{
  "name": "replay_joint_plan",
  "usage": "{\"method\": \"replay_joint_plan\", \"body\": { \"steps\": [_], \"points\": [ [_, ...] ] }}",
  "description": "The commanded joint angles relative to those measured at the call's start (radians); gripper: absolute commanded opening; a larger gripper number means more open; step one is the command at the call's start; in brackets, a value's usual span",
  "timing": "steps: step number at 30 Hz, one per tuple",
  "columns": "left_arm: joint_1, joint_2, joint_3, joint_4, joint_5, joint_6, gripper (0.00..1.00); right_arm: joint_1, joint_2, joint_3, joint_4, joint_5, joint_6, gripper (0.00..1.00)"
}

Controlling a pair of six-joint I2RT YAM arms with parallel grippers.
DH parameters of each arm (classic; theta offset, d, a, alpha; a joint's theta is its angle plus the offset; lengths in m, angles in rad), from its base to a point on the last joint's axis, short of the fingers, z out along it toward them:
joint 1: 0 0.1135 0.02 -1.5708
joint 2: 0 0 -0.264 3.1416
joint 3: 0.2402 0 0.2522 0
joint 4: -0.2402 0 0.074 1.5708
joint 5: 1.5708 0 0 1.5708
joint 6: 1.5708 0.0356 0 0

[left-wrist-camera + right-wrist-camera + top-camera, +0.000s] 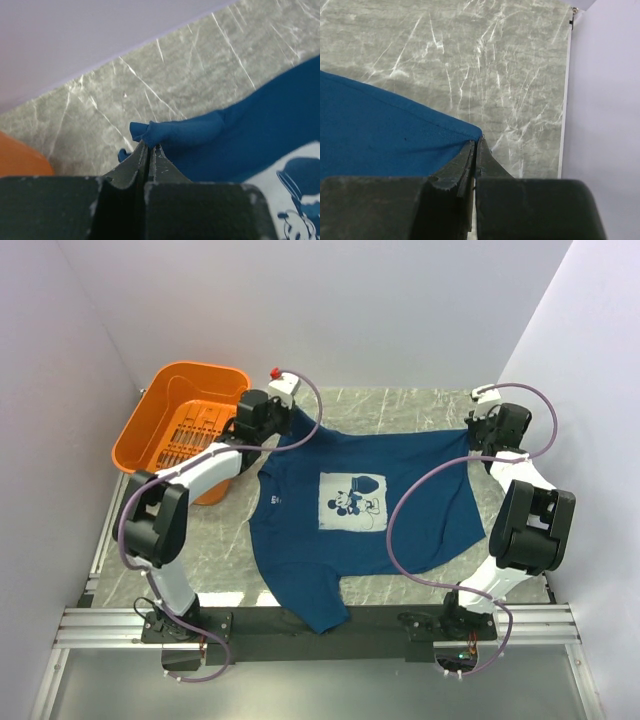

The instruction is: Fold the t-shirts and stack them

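Left gripper (149,146) pinches far-left corner of t-shirt (300,540) | right gripper (476,143) pinches far-right corner | basket (185,400) just beside left edge | table (400,402) shows beyond far edge

Left arm (200,472) and right arm (530,525): white link shells, bulky black joint housings. A purple cable (388,530) looped loosely along each. Fingers (125,170) were dark grey, paint-chipped at the edges, with finely toothed inner faces.

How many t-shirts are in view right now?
1. The navy t-shirt lies spread across the table's middle. None shows in the orange basket, though the left arm hides part of it.
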Motion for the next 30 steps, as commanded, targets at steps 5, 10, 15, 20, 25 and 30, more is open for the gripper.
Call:
{"method": "replay_joint_plan", "body": {
  "steps": [5,10,15,20,25,30],
  "points": [
    [-0.002,-0.146,-0.093,0.028,0.051,0.021,0.00,-0.007,0.000,0.020,-0.016,0.009,0.030,0.00],
    [-0.002,-0.174,-0.119,0.007,0.072,0.024,0.00,-0.007,0.006,0.024,-0.019,0.004,0.041,0.00],
    [-0.002,-0.198,-0.151,0.005,0.075,0.024,0.00,-0.007,-0.002,0.020,-0.011,0.032,0.044,0.00],
    [-0.002,-0.227,-0.189,-0.007,0.085,0.026,0.00,-0.007,0.021,0.052,-0.037,0.063,0.044,0.00],
    [-0.004,-0.252,-0.222,-0.007,0.085,0.018,0.00,-0.007,0.018,0.043,-0.039,0.049,0.050,0.00],
    [-0.004,-0.270,-0.240,-0.016,0.091,0.017,0.00,-0.007,0.008,0.029,-0.039,0.064,0.038,0.00]
  ]
}}
